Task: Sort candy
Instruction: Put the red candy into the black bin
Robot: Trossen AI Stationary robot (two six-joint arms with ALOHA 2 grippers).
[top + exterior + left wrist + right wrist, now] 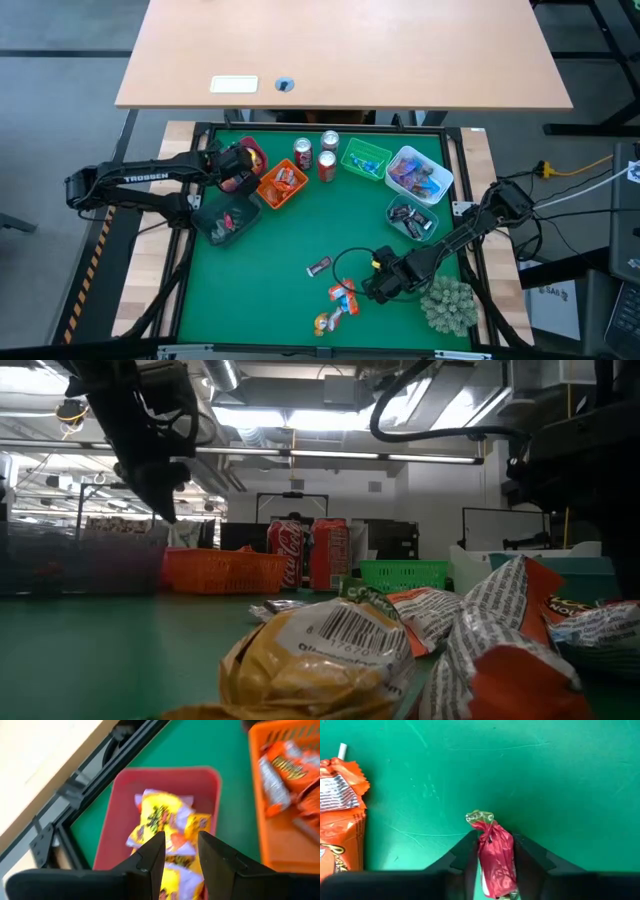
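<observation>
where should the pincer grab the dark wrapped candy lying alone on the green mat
Take the dark wrapped candy across its narrow middle, coming straight down from above. It lies flat and long on the green mat, apart from the other sweets, so the fingers can likely drop on either long side without bumping anything.

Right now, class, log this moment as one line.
left gripper: open over red bin of yellow candies | right gripper: shut on red-wrapped candy, above green mat

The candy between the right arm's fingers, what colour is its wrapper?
Red, with a greenish twisted end. The candy shows best in the right wrist view, gripped by the right gripper.
</observation>
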